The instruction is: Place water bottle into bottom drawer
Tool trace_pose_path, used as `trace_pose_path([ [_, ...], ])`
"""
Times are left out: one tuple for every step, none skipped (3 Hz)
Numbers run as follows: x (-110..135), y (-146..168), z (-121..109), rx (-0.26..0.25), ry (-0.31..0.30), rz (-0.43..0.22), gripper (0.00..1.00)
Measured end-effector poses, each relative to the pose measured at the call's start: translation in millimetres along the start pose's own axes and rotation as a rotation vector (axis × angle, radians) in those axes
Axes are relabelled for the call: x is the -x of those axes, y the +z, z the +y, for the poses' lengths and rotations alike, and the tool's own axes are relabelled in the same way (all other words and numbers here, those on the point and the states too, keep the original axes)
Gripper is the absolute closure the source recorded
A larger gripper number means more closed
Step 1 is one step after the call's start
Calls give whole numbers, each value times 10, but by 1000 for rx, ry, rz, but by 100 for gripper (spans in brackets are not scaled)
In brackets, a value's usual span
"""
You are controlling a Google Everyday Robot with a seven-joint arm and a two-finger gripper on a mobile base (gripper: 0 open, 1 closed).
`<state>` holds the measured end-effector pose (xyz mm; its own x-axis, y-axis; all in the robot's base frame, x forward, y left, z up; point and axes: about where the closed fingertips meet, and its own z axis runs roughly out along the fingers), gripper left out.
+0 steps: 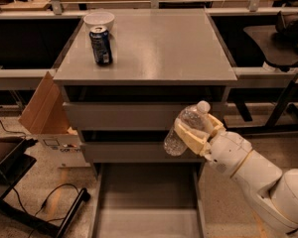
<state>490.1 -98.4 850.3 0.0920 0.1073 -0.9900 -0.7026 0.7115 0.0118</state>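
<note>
My gripper (194, 132) is shut on the water bottle (184, 131), a clear plastic bottle with a white cap, held tilted with the cap up and to the right. It hangs in front of the grey cabinet's two upper drawers, at their right side. The bottom drawer (145, 202) is pulled open below, a long shallow grey tray reaching to the lower edge of the view. The bottle is above the drawer's back right corner.
A dark blue soda can (101, 45) and a white bowl (99, 20) stand at the back left of the cabinet top (159, 48). An open cardboard box (47, 115) sits left of the cabinet. A dark stand and cables (37, 202) lie at lower left.
</note>
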Motion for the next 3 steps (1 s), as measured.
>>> trace_pose_path([
  [-306,-12,158,-2,11,30,100],
  [-1555,-70,817,20,-27,129,100],
  [-2329,-17,1179,38,-64,190,100],
])
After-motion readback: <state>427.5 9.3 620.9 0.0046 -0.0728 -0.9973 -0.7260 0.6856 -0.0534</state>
